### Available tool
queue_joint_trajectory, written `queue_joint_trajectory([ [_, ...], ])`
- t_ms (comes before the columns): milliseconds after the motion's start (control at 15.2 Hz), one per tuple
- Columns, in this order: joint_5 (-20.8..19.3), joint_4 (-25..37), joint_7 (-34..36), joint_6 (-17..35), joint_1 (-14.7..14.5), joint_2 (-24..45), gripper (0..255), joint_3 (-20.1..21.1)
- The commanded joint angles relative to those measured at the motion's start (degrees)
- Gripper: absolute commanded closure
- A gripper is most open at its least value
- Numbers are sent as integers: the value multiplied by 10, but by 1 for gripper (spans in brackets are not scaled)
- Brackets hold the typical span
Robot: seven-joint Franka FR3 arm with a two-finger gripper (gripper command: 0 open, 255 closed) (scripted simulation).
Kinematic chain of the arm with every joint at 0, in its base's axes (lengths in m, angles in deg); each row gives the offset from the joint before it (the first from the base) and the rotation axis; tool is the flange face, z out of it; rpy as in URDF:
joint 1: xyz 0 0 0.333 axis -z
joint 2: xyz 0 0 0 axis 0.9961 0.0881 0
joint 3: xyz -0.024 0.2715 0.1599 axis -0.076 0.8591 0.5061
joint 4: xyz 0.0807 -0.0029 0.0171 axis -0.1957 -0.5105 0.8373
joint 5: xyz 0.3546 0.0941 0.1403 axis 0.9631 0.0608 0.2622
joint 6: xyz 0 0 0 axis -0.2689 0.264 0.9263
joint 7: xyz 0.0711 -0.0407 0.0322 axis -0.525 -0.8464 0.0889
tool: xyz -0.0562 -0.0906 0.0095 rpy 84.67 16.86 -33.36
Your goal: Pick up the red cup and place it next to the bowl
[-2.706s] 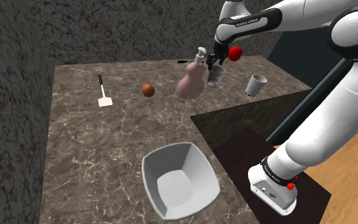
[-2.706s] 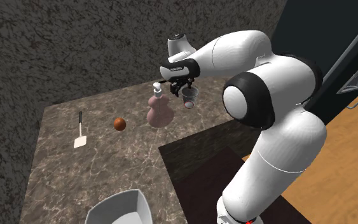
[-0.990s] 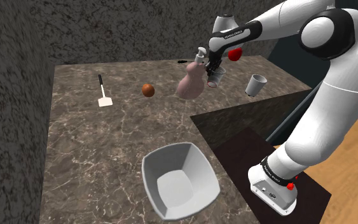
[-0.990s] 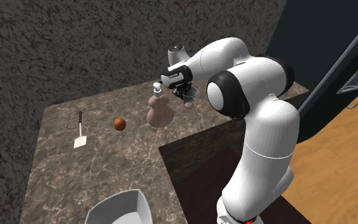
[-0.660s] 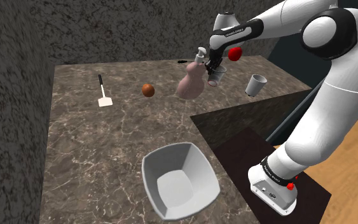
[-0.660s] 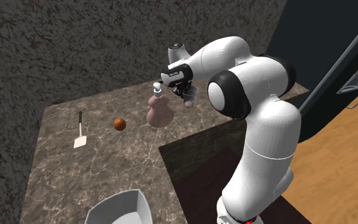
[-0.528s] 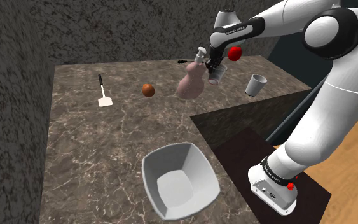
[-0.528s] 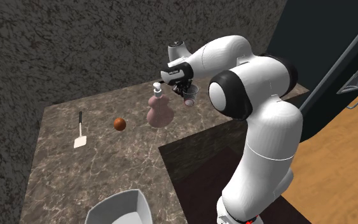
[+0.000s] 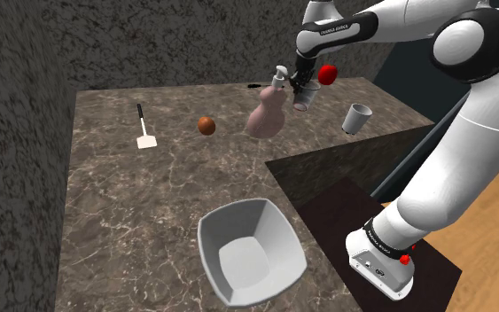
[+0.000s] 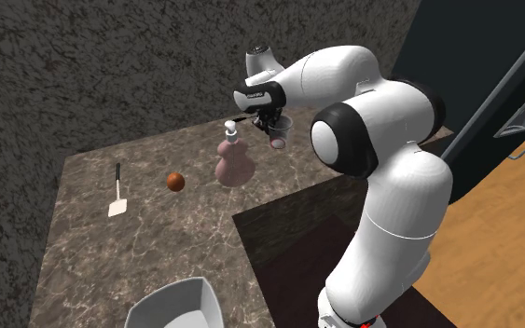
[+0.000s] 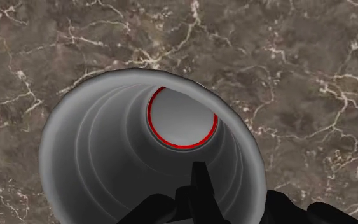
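The black gripper [image 9: 300, 91] is at the far side of the dark marble countertop [image 9: 150, 195], pinching the wall of the cup [image 9: 302, 103] at its rim. In the wrist view one finger [image 11: 199, 184] reaches down inside the cup, while the other is hidden outside the wall. The cup looks pale grey, and from above its smooth grey inside ends in a round bottom ringed with a thin red line. It hangs upright under the hand, apparently a little above the stone. It is just to the right of a pink pump dispenser [image 9: 267, 113] in the shoulder view, close to it but not touching. A round red thing [image 9: 328, 74] sits beyond the gripper at the far edge. A second grey cup [image 9: 356, 117] stands further right, near the counter's right edge. Left of the dispenser lies a small brown-orange ball [image 9: 206, 126], and further left is a white spatula with a dark handle [image 9: 144, 130]. The white, square-sided bowl [image 9: 250, 251] rests at the near edge of the counter, well apart from the held cup. The arm's stand [image 9: 382, 264] is at the near right.
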Motion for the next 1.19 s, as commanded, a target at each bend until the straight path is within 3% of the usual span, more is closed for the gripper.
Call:
queue_joint_trajectory([
  [0,1,9,-2,-14,0,-6,255,0],
  [1122,6,109,-21,-137,-2,-29,255,1],
])
